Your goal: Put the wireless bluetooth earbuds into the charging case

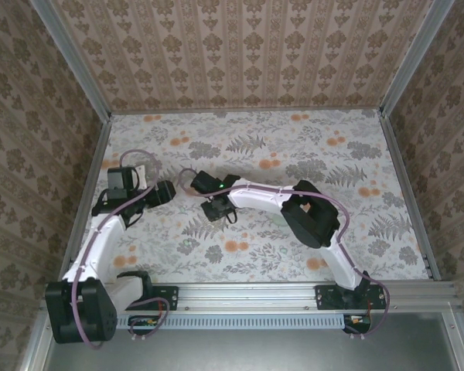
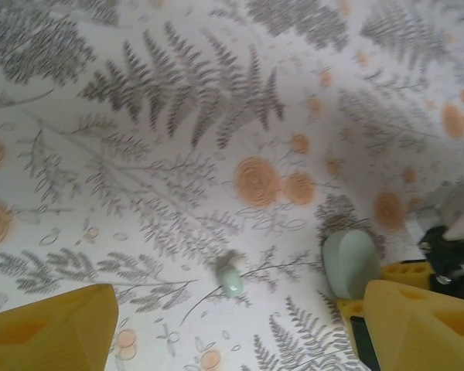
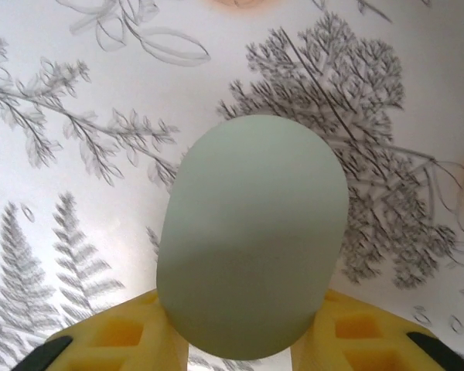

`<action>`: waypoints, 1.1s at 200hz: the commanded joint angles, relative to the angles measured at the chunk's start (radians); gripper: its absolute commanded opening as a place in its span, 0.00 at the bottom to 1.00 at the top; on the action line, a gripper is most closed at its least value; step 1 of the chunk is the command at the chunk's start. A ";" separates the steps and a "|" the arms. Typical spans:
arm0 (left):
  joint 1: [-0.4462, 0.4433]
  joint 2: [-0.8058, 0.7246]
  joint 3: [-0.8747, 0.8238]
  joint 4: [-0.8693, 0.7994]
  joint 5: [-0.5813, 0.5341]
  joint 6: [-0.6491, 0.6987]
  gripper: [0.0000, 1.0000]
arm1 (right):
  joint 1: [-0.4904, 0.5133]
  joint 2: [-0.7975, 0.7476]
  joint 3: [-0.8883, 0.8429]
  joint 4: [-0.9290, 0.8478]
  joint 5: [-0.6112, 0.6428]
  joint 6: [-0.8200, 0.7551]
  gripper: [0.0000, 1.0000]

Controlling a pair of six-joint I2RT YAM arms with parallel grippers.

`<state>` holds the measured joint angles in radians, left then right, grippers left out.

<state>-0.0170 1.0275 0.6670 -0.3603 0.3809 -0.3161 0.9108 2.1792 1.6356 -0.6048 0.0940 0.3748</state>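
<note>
I see the case (image 3: pixel 251 239) as a smooth, pale mint-green oval pebble, lid shut, lying on the flowered print (image 3: pixel 77 93). Its near end sits between the yellow fingers of the right gripper (image 3: pixel 243 313); I can't tell whether they touch it. From the left wrist camera I make out one earbud (image 2: pixel 232 282), a tiny mint bit lying on the print near the case, left of it and clearly apart.

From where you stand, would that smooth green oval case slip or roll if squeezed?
Probably slippery: the case looks smooth and rounded, no flat sides for the right hand flanking it. It seems stiff plastic, unlikely to bend. Lying low, it would likely slide or spin, not tip.
</note>
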 commanded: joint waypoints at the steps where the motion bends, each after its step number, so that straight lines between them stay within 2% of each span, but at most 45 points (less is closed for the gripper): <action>1: 0.006 -0.076 -0.048 0.133 0.133 0.063 0.81 | -0.033 -0.100 -0.087 0.017 -0.047 -0.190 0.28; 37: -0.003 -0.171 -0.158 0.374 0.254 0.048 0.79 | -0.094 -0.231 -0.204 0.043 -0.174 -0.330 0.27; 90: -0.041 -0.226 -0.159 0.495 0.424 0.124 0.81 | -0.169 -0.443 -0.326 0.002 -0.397 -0.445 0.24; 131: -0.126 -0.211 -0.038 0.375 0.639 0.342 0.84 | -0.193 -0.588 -0.355 -0.097 -0.469 -0.518 0.26; 162: -0.208 -0.165 -0.006 0.371 0.790 0.415 0.85 | -0.207 -0.691 -0.357 -0.166 -0.523 -0.575 0.26; 195: -0.286 -0.087 0.079 0.239 0.850 0.544 0.84 | -0.207 -0.780 -0.361 -0.205 -0.583 -0.628 0.25; 220: -0.332 -0.017 0.128 0.207 0.884 0.592 0.83 | -0.207 -0.859 -0.373 -0.210 -0.614 -0.648 0.24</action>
<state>-0.3145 0.9676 0.7322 -0.0803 1.1660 0.1616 0.7059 1.3895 1.2785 -0.7681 -0.4438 -0.2150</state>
